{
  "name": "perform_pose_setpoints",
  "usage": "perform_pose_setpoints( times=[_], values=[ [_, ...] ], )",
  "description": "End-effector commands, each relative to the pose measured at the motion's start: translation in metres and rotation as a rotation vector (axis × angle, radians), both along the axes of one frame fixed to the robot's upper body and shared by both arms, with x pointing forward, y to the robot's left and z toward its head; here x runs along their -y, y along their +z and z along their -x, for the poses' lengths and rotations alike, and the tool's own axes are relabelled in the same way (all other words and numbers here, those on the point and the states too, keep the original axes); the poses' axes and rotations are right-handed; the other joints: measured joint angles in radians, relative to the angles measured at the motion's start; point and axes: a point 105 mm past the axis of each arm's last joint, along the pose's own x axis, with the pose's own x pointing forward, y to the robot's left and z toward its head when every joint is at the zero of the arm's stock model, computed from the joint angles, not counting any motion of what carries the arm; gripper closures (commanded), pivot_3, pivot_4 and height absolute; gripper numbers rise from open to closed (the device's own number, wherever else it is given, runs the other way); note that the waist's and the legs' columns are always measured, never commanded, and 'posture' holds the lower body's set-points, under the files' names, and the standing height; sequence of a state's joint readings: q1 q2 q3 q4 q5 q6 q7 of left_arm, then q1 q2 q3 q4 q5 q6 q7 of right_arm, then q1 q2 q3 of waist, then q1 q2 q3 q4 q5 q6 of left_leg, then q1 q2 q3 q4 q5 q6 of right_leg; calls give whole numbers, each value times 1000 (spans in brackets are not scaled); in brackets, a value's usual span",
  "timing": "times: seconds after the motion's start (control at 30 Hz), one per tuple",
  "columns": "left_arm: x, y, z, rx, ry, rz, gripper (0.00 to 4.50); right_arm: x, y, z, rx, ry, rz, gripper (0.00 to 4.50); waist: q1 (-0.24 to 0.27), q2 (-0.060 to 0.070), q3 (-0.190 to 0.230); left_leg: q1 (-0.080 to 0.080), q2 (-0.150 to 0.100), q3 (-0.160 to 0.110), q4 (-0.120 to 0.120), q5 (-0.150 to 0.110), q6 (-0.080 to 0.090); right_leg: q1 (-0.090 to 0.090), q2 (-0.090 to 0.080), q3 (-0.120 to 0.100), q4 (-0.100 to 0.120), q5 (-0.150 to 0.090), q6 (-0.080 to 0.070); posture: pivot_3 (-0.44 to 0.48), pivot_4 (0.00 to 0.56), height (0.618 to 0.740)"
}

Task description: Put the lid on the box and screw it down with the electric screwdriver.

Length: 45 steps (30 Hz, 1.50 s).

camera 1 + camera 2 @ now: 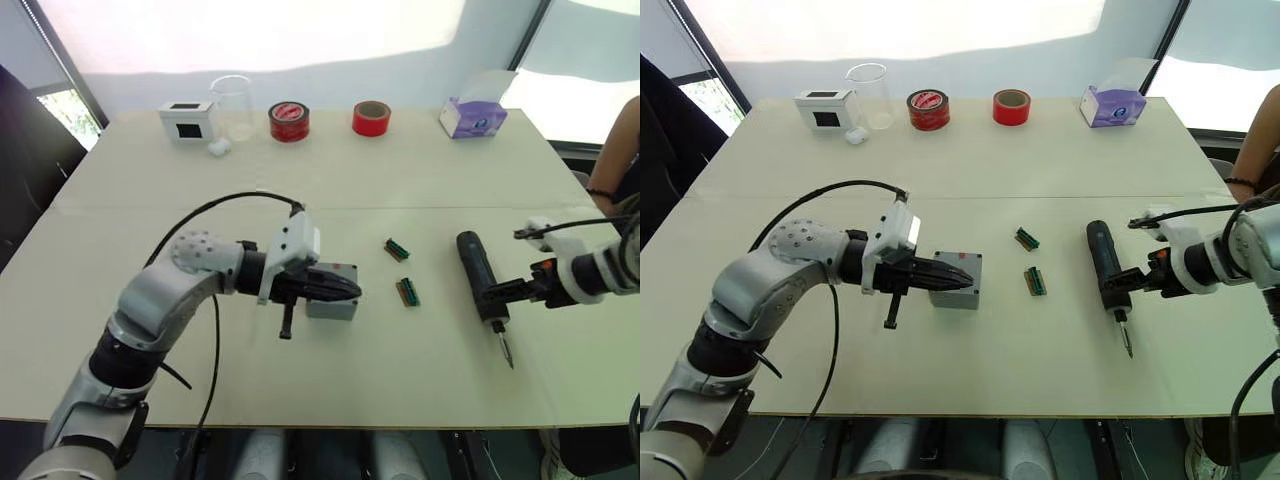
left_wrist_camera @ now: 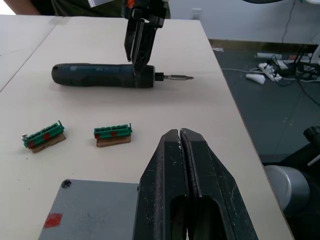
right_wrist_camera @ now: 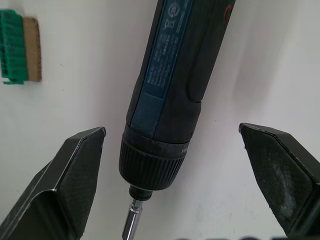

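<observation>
The grey box (image 1: 958, 281) sits mid-table, its top closed by the flat grey lid (image 2: 95, 210) with a corner screw hole and a small red mark. My left gripper (image 2: 180, 132) is shut with nothing between its fingers, held in the air well above the lid; its tips (image 1: 965, 278) reach across the box. The dark blue electric screwdriver (image 1: 478, 272) lies flat on the table to the right, bit pointing toward the front edge. My right gripper (image 3: 171, 130) is open and straddles the screwdriver's collar (image 3: 152, 165), one finger on each side, apart from it.
Two green terminal blocks (image 1: 397, 249) (image 1: 407, 292) lie between box and screwdriver. At the back stand a white box with a black window (image 1: 187, 120), a clear beaker (image 1: 232, 105), two red tape rolls (image 1: 289, 121) (image 1: 371, 117) and a purple tissue box (image 1: 474, 117). A person's arm (image 1: 615, 150) is at the right edge.
</observation>
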<state>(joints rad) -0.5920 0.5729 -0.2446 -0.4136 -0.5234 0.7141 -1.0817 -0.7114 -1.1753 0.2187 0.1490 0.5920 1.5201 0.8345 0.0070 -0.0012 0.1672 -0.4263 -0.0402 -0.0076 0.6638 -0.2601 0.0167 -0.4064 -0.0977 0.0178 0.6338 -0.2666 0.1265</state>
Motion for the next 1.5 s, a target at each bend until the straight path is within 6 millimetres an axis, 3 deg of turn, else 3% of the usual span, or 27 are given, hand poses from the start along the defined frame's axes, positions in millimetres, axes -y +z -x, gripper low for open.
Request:
perform_pose_setpoints(
  times=[0.03,0.37,0.47,0.67,0.87,1.03,1.13,1.23,1.3,1.37,1.5],
  values=[
    [3,6,6,38,-12,17,4500,-2,6,-5,20,30,7,32,3,0,0,0,0,0,0,0,0,0,0,0,0,0,0,0,150,740],
    [2,2,7,0,19,43,4500,-4,-22,-8,-86,114,79,32,3,-1,0,0,0,0,0,0,0,1,0,0,0,0,0,0,150,740],
    [1,1,7,-7,34,45,4500,-7,-24,-13,-85,137,75,642,3,-1,0,1,0,-1,1,0,0,2,0,-1,0,0,0,0,150,740],
    [-2,-1,7,-16,55,37,4500,-7,-28,-14,-102,164,88,2658,-1,-2,-1,1,0,-1,1,0,0,1,1,-1,0,0,0,0,150,740],
    [-7,1,0,-15,72,29,4500,-2,-26,-21,-71,123,78,2726,-3,-7,-4,1,0,-1,1,0,0,2,1,-1,0,0,0,0,150,740],
    [-17,3,-15,1,126,14,4500,5,10,-39,98,108,65,2726,-4,-6,-3,1,0,-1,1,0,0,2,0,-1,0,0,0,0,150,740],
    [-26,4,-26,12,160,4,4500,-2,46,-57,288,120,3,2726,-4,0,0,0,0,1,1,0,-1,-1,0,0,0,0,0,0,150,740],
    [-35,3,-41,19,211,-10,4500,-37,102,-71,618,169,-233,2726,-8,1,1,-1,0,1,-1,2,-3,-3,1,1,0,0,0,0,150,740],
    [-43,-6,-55,48,265,-68,4500,-65,136,-64,898,233,-382,2726,-10,1,1,-1,1,1,-3,2,-4,-3,2,0,0,0,0,0,150,740],
    [-47,-10,-59,50,268,-91,4500,-83,149,-51,1048,234,-478,2726,-12,1,1,-1,1,-1,-4,2,-4,-3,3,0,0,0,0,0,150,740],
    [-41,-6,-61,41,250,-62,4500,-137,148,-18,1095,328,-737,2726,-3,1,1,-2,0,-2,-3,2,-4,-3,2,0,1,0,0,0,150,740]
  ],
)
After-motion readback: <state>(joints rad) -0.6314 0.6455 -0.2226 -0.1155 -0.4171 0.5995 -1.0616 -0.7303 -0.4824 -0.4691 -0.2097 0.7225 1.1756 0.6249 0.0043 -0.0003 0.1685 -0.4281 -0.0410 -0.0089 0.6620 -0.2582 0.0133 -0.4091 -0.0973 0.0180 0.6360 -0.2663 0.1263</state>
